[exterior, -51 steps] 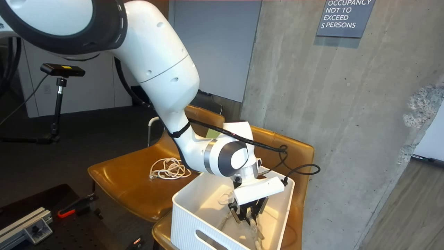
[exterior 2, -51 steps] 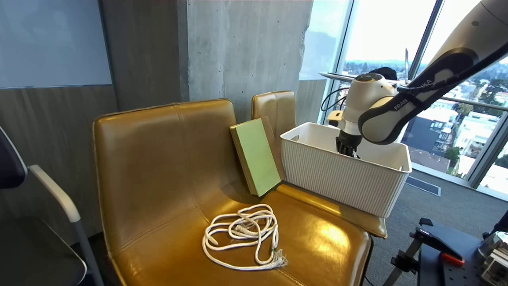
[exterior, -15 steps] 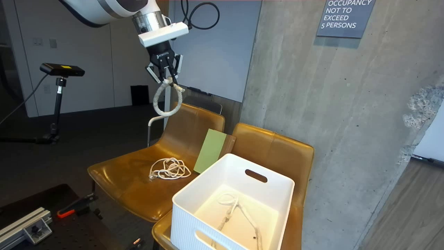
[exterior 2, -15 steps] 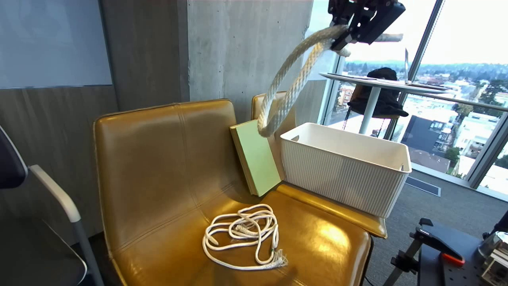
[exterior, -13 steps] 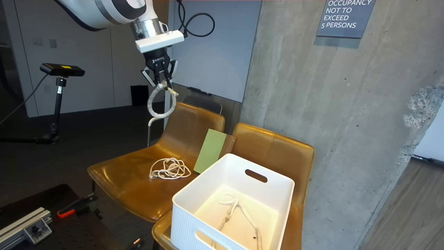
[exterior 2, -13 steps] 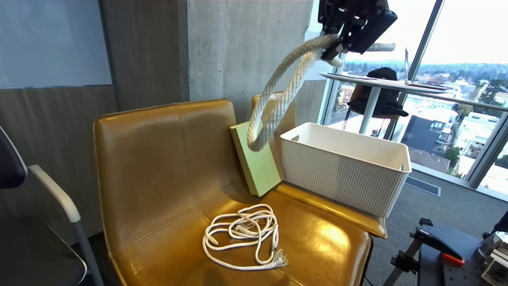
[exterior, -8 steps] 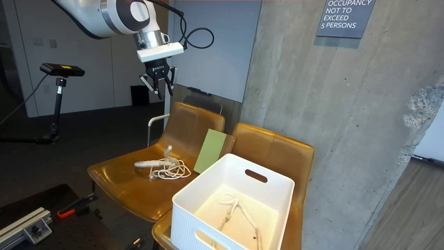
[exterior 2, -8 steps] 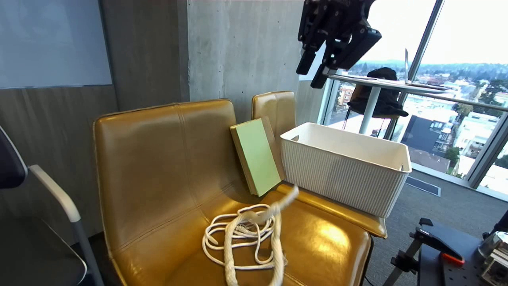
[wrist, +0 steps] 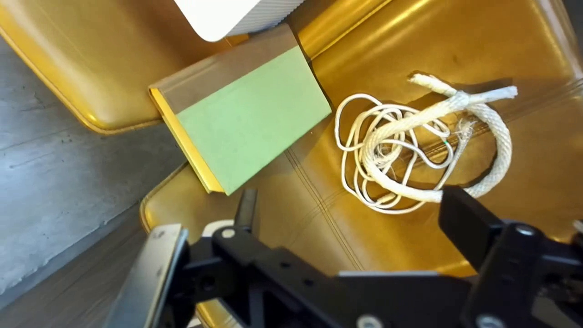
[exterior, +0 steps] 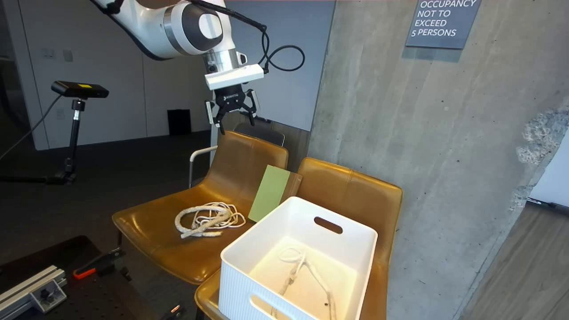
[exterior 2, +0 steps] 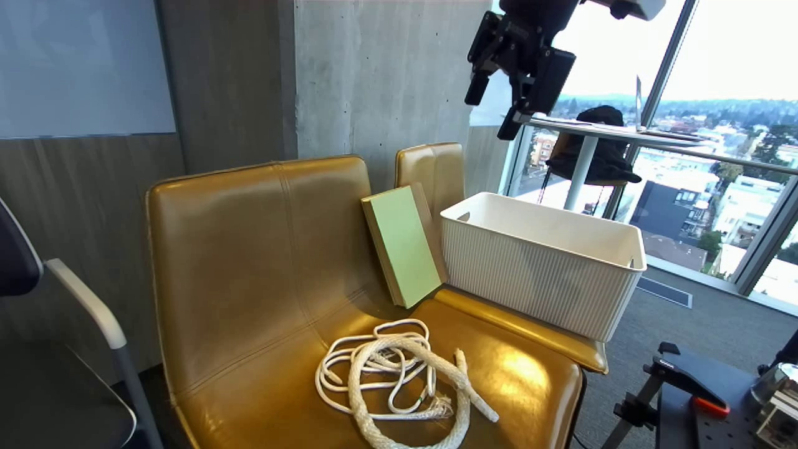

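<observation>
One thick rope [wrist: 503, 146] is lying partly over a thin rope [wrist: 386, 157] on the chair [exterior 2: 249, 399]; the jaws are hanging well above, spread and empty. Laying-down is looking finished; any fresh grip would be calling for lowering.

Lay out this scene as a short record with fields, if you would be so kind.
Tool: open, holding nothing, in the air above the chair
Rope: thick, looped, ends crossing, lying on that chair and partly over the cord
Cord: thin, white, loosely tangled
Book: green cover, tilted, between the cord and the bin
Bin: white, upright, on the neighbouring chair
In the bin: pale strands of rope or cord
Sign: limits occupancy to 5 persons
</observation>
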Motion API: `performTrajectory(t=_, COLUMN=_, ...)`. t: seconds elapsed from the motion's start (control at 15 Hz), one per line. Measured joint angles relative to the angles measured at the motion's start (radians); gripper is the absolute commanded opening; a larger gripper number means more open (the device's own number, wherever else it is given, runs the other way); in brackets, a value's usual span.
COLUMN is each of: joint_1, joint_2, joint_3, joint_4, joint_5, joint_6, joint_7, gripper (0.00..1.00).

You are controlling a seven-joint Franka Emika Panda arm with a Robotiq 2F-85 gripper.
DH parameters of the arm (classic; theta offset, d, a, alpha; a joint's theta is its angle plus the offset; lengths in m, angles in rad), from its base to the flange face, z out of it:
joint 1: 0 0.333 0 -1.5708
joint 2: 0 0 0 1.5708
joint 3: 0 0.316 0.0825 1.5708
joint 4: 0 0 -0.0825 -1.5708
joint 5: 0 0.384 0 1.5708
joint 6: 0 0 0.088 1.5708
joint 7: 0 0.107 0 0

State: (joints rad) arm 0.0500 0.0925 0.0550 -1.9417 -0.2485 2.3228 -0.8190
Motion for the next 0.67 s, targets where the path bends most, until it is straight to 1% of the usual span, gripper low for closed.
performTrajectory(t=0.4, joint_1=-0.083, joint_2=0.066, joint_3=-0.061, joint_4=0.014, joint_5=-0.002, joint_6=0.000, joint_7=-0.013, gripper=1.00)
performTrajectory(t=0.67, joint_1=-0.140, joint_2=0.102, joint_3=-0.103, joint_4=0.019, joint_5=-0.005, joint_6=0.000, joint_7=-0.066, gripper=1.00)
